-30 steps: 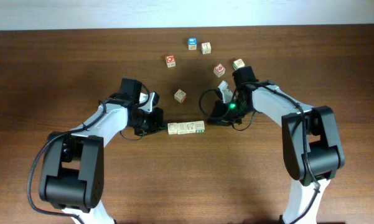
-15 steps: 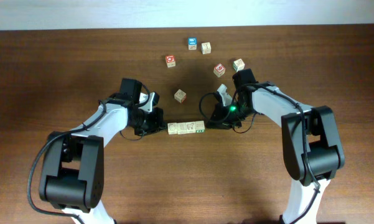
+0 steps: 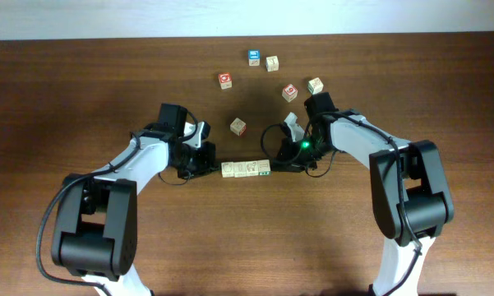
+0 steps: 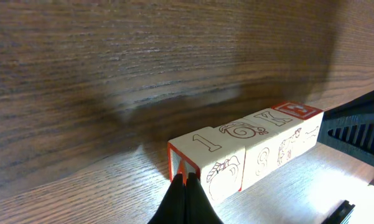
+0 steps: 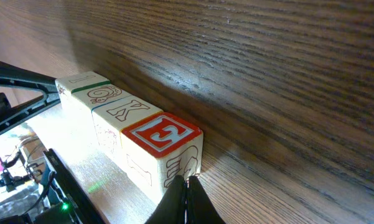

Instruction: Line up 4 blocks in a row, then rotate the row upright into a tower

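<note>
Squeeze the row of four blocks (image 3: pixel 246 168), lying near the table's (image 3: pixel 82 74) middle, between the closed-fingered left gripper (image 4: pixel 187 186) and right gripper (image 5: pixel 187 188). Swing both tips evenly, opposite ways, without buckling the row.

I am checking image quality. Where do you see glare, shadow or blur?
Overhead: even light, sharp, a green glow on the right arm. Left wrist: dark shadow on the table behind the blocks, glare at lower right. Right wrist: glare at lower left, blocks sharp.
</note>
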Controlling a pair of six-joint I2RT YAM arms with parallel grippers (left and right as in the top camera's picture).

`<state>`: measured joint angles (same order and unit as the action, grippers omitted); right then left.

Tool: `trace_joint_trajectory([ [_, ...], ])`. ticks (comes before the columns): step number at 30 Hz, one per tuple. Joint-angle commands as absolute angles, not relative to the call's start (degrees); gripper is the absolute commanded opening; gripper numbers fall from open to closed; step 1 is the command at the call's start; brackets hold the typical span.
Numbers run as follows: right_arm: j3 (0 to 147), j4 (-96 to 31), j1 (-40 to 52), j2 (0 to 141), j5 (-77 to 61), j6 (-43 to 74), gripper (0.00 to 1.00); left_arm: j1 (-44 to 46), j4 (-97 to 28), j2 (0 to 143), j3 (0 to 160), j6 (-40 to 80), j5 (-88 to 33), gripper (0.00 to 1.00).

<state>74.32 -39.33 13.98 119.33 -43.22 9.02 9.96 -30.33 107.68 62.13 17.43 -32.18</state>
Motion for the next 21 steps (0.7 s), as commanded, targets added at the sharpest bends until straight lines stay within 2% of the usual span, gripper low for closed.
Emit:
trace_joint_trajectory([
  [1, 73.78, -39.16, 15.0, 119.63, -44.51, 9.02, 0.04, 10.02, -30.0, 107.46, 61.69, 17.78, -33.06, 0.0],
  [21, 73.84, -37.26, 16.36, 115.04, -48.49, 8.8, 0.05, 10.02, -30.02, 107.46, 61.69, 17.78, -33.08, 0.0],
])
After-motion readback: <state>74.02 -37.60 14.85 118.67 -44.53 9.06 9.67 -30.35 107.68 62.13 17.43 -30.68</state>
